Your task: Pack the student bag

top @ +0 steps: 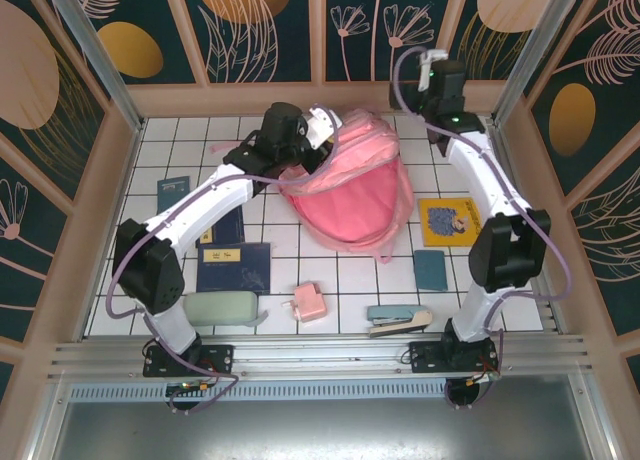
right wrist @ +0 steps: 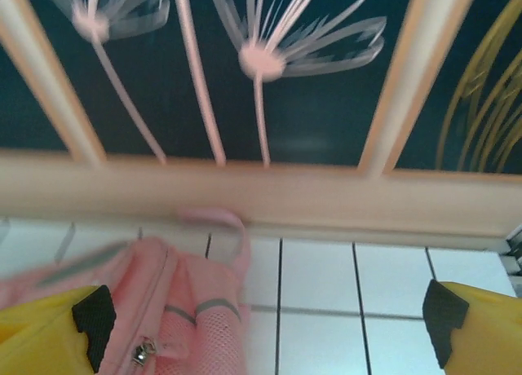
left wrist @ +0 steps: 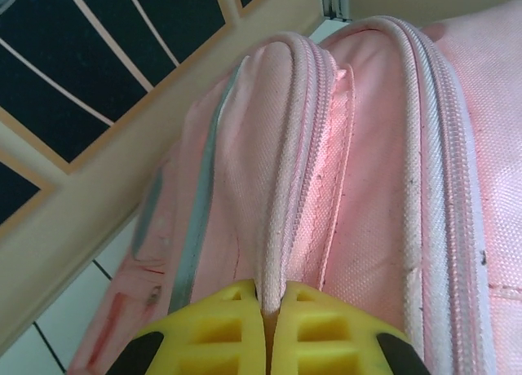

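- While both arms are reaching toward the far wall, the white tiled tabletop (top: 165, 145) is carrying everything laid out.
- The student bag (top: 350, 195) is lying in the far half of the tabletop, around the middle, with its top pointing at the back wall.
- The left arm's tool (left wrist: 265, 310) is clamping shut on a raised fold of the student bag beside a zip.
- The right arm's tool (right wrist: 269, 318) is hovering by the bag's far right corner, jaws spread wide and gripping nothing.
- A dark blue notebook (top: 233, 267) is lying left of the bag, partly under the left arm.
- A yellow book (top: 450, 222) is lying just right of the bag.
- A green pencil case (top: 220, 307) is resting at the near edge, on the left.
- A stapler (top: 398, 320) is sitting at the near edge, beside the right arm's base.
- A small pink box (top: 310, 303) is sitting between the pencil case and the stapler.
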Tool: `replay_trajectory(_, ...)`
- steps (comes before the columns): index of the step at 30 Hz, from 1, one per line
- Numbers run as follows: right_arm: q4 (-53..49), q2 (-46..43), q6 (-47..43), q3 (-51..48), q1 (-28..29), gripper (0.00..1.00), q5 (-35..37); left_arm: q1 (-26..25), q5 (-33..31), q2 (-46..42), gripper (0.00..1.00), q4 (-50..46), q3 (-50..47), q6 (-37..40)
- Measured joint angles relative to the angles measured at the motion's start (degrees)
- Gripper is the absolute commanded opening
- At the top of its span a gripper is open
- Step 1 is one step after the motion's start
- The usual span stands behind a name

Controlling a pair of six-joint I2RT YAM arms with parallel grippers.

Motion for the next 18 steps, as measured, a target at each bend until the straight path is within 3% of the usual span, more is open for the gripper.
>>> replay_trajectory(2,1.0,-4.3,5.0,-2.6,-2.3,0.99,-3.5,0.0,0.0,1.8,0.00,-0.3,1.5,-2.4)
replay_trajectory(6,3.4,-10.5,18.1,-10.0,-10.4,0.92,-17.0,0.3,0.3,5.5,0.00,-2.4,6.0,-8.0)
replay_trajectory(9,0.2,-10.5,24.4,-11.0,-12.7,0.94,-19.9,1.1,0.8,9.4,0.00,-5.7,12.0,-13.9)
replay_trajectory(11,-4.4,-10.8,25.7,-11.9,-9.0,0.97,-18.4,2.0,1.5,12.4,0.00,-8.3,16.8,-17.8)
replay_trajectory(13,-7.7,-12.8,25.8,-15.9,-2.7,0.93,-16.7,2.7,1.7,14.1,0.00,-9.1,18.8,-20.9)
replay_trajectory(18,-19.3,-20.8,24.7,-26.9,14.1,0.87,-16.3,3.7,0.7,13.6,0.00,-9.0,15.1,-25.6)
